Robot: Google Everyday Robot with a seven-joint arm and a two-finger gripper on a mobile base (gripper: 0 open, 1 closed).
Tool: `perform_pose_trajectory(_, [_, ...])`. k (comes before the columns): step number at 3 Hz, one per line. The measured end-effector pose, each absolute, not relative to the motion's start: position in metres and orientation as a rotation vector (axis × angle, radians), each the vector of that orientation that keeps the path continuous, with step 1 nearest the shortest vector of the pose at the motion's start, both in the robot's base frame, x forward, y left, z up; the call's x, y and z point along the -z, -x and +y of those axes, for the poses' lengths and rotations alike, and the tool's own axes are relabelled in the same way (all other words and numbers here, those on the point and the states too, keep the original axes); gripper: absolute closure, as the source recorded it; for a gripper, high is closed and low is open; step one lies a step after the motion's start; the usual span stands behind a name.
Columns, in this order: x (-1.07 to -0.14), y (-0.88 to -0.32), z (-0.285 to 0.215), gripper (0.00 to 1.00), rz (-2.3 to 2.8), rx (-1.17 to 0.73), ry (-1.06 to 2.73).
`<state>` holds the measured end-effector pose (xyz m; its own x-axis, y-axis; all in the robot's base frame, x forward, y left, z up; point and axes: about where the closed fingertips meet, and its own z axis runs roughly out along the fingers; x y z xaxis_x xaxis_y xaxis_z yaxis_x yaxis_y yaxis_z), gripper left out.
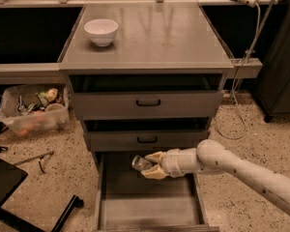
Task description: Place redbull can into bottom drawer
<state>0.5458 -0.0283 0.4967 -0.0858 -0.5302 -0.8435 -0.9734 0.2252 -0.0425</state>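
Grey metal makes up the cabinet (150, 42) in the middle of the frame, and a white bowl (101, 31) stands on its top toward the upper left. Under the top are two shallow drawers, the upper drawer (183, 104) and the middle drawer (116, 140), each with a black loop handle, and both look partly pulled out. The bottom drawer (150, 211) is pulled out toward the lower edge of the frame, with its flat floor showing.

A white arm (241, 170) comes in from the lower right. Its gripper (146, 165) is over the back part of the bottom drawer, just below the front of the middle drawer. The two yellowish fingers (155, 157) are clamped on the redbull can (139, 163), one above and one below. The can is tilted, with its shiny end pointing left. It is above the drawer floor; whether it touches the floor I cannot tell.

At the left, a clear plastic bin (31, 115) with small items sits on the speckled floor.
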Motion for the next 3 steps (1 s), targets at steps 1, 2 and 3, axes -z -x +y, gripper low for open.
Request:
perform_pose_trajectory(1, [-0.455,-0.554,-0.024,1.00,1.711,-0.753,1.312])
perform_pose_trajectory(2, [-0.385,-0.564,-0.003,1.00,1.711,-0.783,1.253])
perform_pose_trajectory(3, [-0.315,-0.567,0.007,1.00,1.774,-0.803,1.190])
